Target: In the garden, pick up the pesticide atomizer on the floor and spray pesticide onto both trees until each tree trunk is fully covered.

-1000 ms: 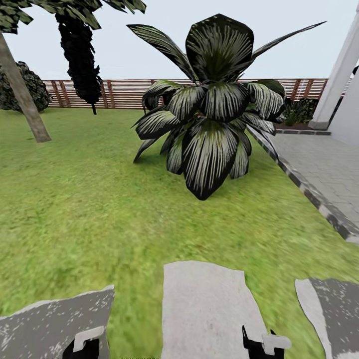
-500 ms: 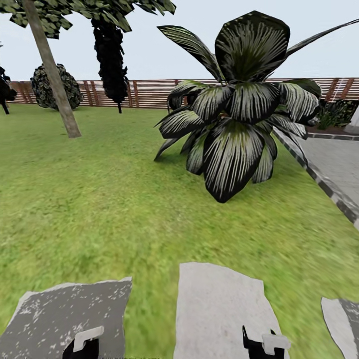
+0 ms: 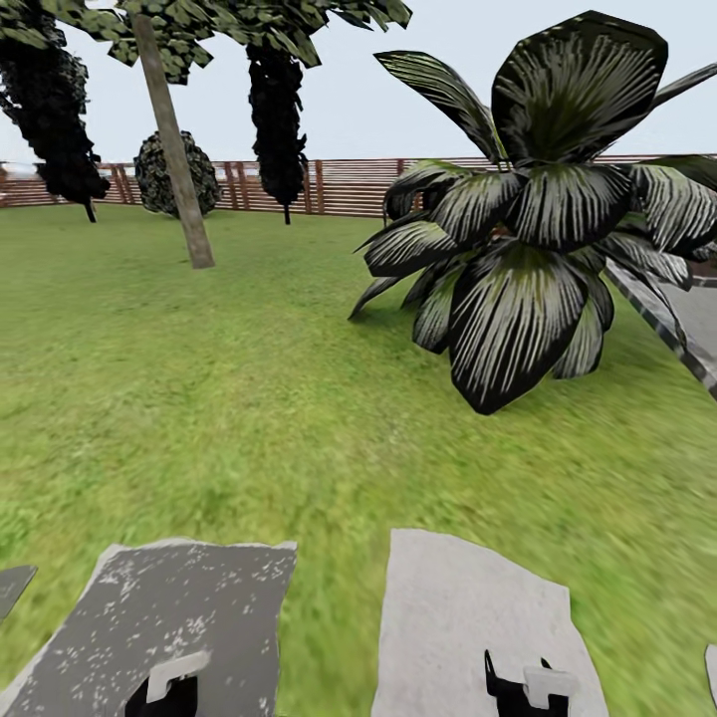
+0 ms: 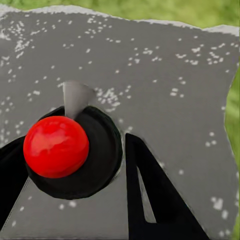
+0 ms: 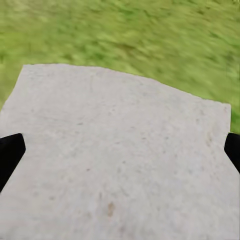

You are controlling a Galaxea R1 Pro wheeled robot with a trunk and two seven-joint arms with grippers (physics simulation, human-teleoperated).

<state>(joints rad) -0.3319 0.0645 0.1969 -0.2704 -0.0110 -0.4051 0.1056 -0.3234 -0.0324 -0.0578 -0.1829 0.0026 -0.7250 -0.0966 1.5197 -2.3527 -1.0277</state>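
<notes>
Chiefly, the hazard at this moment is spraying from too far off: the tree trunk (image 3: 175, 159), a bare mottled grey-tan column leaning slightly under a flaky green crown (image 3: 214, 18), stands well away across the lawn (image 3: 199, 398), near the slatted fence (image 3: 339, 186). A spray released from this position would probably fall short.

A second risk is a wrong target. The broad dark-leaved plant (image 3: 538, 239) sits much nearer, on the right, and narrow black cypresses (image 3: 276, 110) flank the trunk; none of these is a tree to be treated. A second bare trunk cannot be picked out.

The left gripper (image 4: 70, 152) appears closed about the pesticide atomizer (image 4: 102, 150), a round black body capped by a glossy red knob (image 4: 56, 146), with a pale grey tab (image 4: 75, 97) (probably the nozzle) projecting from it. One dark finger (image 4: 150, 200) lies against the body's side. How firmly it is clamped cannot be told, and a round body could well twist in the grasp, throwing off the aim. The atomizer hangs above a dark speckled paving stone (image 3: 169, 607).

The right gripper (image 5: 120, 152) is spread wide and holds nothing, poised over a pale paving stone (image 3: 468, 617). In the head view both grippers sit at the lower edge, left (image 3: 169, 687) and right (image 3: 523, 687).
</notes>
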